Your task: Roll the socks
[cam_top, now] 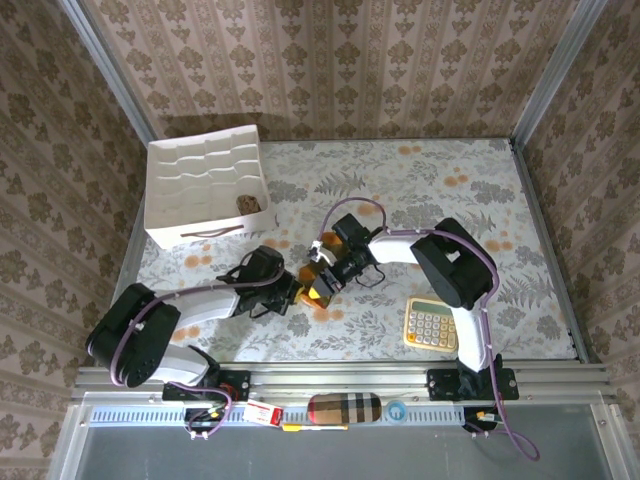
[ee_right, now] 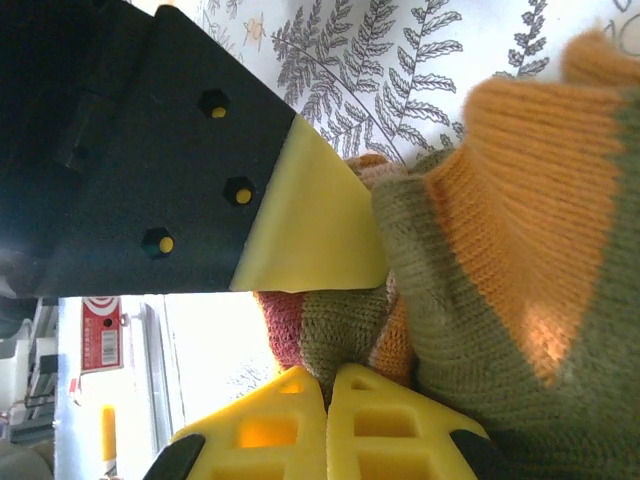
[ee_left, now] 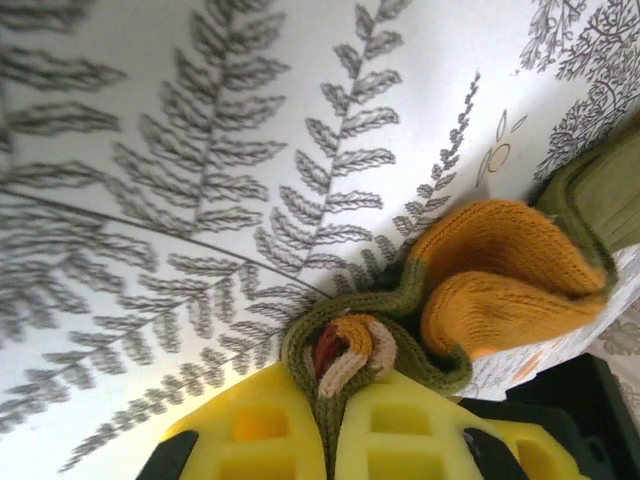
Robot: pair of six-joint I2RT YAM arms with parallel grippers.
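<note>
Currently: olive sock (ee_left: 500,270) cuff pinched in my left gripper (ee_left: 332,400); my right gripper (ee_right: 327,385) closed, tips against it

This is a robot test cell got up to look like a home. Brown damask wallpaper panels (cam_top: 330,60) close in three sides, held by bare metal corner posts (cam_top: 545,70). The counter (cam_top: 520,200) wears a fern and flower print cloth. Along its near edge runs an aluminium rail (cam_top: 340,378) with two cabled robot arms (cam_top: 455,265) bolted on. Household items sit about: a white divided organiser box (cam_top: 205,190) at the far left corner, a calculator (cam_top: 432,323) by the near edge.
</note>
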